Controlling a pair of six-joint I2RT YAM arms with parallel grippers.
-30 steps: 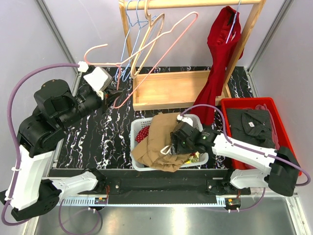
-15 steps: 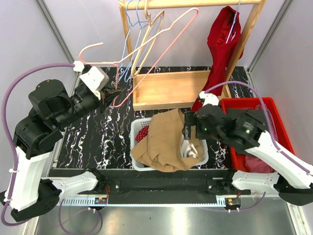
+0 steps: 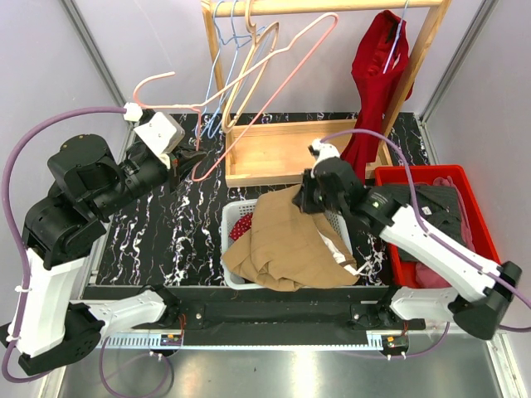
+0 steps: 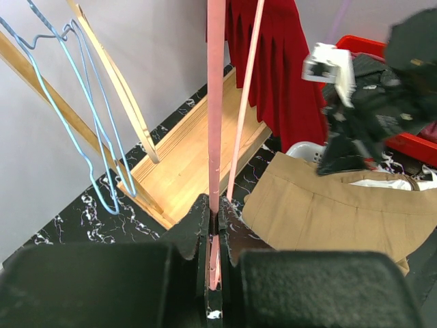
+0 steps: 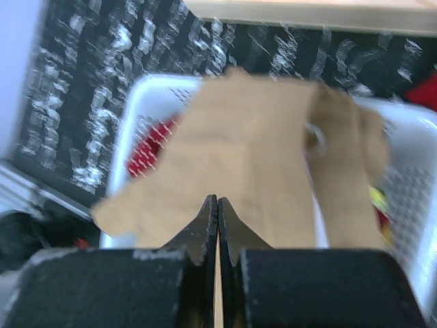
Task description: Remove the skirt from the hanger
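The tan skirt (image 3: 282, 240) lies draped over the white basket (image 3: 228, 217), off the hanger. My left gripper (image 3: 192, 159) is shut on one shoulder of the bare pink hanger (image 3: 274, 83), holding it up beside the wooden rack; in the left wrist view the pink hanger (image 4: 216, 102) runs up from between the jaws of the left gripper (image 4: 216, 205). My right gripper (image 3: 305, 199) hovers over the skirt's far edge, shut with nothing in it. The right wrist view shows the right gripper (image 5: 217, 201) shut above the skirt (image 5: 252, 150) and the basket (image 5: 136, 109).
A wooden rack (image 3: 332, 7) carries blue wire hangers (image 3: 217, 50), a wooden hanger and a red garment (image 3: 373, 91). Its wooden base tray (image 3: 290, 153) sits behind the basket. A red bin (image 3: 465, 178) of dark clothes (image 3: 431, 207) stands at the right.
My right gripper has risen out of the basket, moved toward the back and shut empty; the skirt stays draped over the basket. My left arm has lifted the pink hanger slightly.
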